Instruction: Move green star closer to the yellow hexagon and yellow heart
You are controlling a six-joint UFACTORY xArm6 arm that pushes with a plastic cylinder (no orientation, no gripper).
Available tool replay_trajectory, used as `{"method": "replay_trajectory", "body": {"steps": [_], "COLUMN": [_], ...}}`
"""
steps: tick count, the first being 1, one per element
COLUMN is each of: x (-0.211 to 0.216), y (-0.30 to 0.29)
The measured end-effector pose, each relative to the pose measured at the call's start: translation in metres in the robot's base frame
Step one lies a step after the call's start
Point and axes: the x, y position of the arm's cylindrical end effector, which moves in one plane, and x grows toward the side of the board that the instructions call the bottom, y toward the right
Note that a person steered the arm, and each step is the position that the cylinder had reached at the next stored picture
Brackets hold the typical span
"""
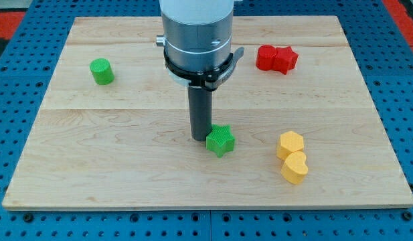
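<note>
Nearest the camera lay the yellow heart (295,168), touching the yellow hexagon (290,144) just above it, both toward the view's lower right of the wooden counter (126,167). The green star (220,140) sat near the middle, well apart from that pair on their left. My tip (199,138) stood on the star's left side, touching or all but touching it; the arm carried no gripper, so there was nothing to be spread or pinched.

The placing looked right for a push toward the view's right. To do it well, I judged the tip should keep behind the star's middle and aim slightly downward, at the seam between the yellow blocks. An off-centre contact on a star point would likely spin it aside. The push should end short of knocking the pair.

A green cylinder (101,71) stood at upper left and two red blocks (276,58), touching each other, at upper right, clear of the path. No brand, label or writing could be read anywhere.
</note>
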Motion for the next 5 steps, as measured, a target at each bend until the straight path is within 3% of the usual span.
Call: {"method": "replay_trajectory", "body": {"steps": [5], "x": [0.0], "y": [0.0039]}}
